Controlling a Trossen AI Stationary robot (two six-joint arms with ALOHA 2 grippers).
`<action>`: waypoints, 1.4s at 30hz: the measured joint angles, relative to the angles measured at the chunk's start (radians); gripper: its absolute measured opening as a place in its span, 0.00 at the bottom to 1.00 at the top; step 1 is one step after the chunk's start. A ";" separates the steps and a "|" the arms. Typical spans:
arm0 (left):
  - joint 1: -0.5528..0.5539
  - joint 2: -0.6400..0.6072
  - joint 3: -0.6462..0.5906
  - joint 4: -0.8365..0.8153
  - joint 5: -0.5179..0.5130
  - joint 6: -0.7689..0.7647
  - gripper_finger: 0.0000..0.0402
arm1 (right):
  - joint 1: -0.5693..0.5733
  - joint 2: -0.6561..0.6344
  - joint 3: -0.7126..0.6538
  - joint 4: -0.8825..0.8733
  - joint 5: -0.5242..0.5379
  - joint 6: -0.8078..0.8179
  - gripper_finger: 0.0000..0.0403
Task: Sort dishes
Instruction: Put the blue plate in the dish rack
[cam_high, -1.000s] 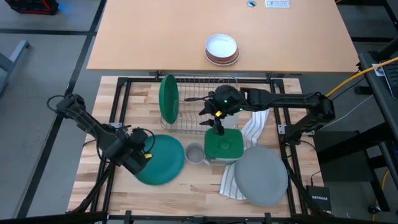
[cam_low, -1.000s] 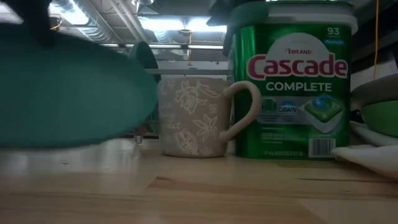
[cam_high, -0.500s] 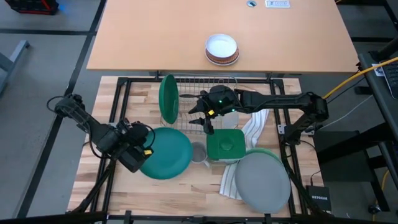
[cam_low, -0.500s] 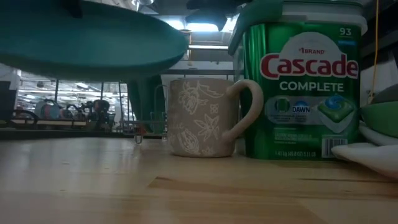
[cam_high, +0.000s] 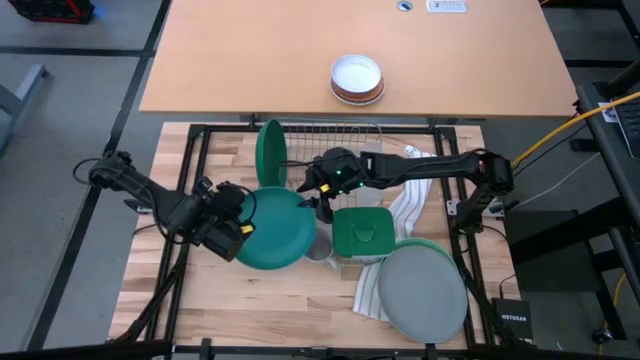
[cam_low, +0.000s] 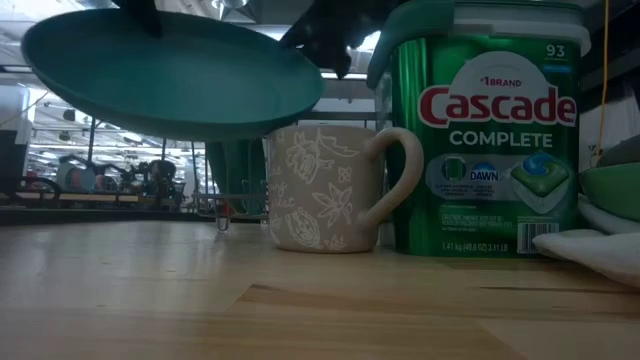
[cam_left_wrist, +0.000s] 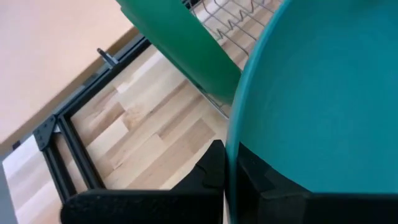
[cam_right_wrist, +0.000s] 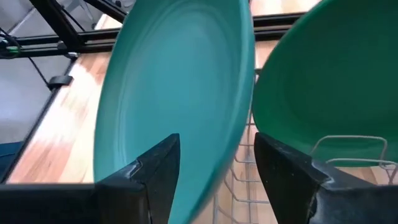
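Ceramic, or something much like it, is my guess for the large round flat teal plate (cam_high: 270, 228): stiff, fairly heavy for its thinness, smooth enough to slip, and likely to chip if it knocks the wire. I judge the rim to be the only sensible place to take hold of it, gripped deep enough that the plate cannot swing.

My left gripper (cam_high: 232, 226) has its jaws closed hard on the near rim of that plate, one finger above and one below, as my left wrist view shows. The plate hangs clear of the light wooden table (cam_high: 300, 300), tilted, just above the small beige patterned mug (cam_low: 325, 190) and beside the green Cascade detergent tub (cam_high: 360, 232).

My right gripper (cam_high: 322, 200) reaches in from the other side with its jaws about half open. In my right wrist view the plate's far rim sits between the two fingers (cam_right_wrist: 155, 171), but I cannot tell whether either finger touches it yet; it holds nothing.

The large dark green plate (cam_high: 270, 158) stands on edge in the wire dish rack (cam_high: 330, 135). The large grey plate (cam_high: 424, 288) lies flat on a striped cloth (cam_high: 405, 205), stacked on the light green plate (cam_high: 422, 246), of which only an edge shows.
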 joint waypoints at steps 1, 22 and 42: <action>0.006 0.000 0.000 0.000 -0.003 0.008 0.00 | 0.000 0.002 0.000 -0.002 0.006 0.000 0.52; 0.008 -0.001 0.118 0.019 0.019 0.142 0.11 | -0.002 0.007 0.000 0.064 0.155 -0.079 0.06; 0.009 -0.042 0.381 0.015 0.068 0.448 0.26 | 0.001 0.007 0.001 0.125 0.141 -0.172 0.02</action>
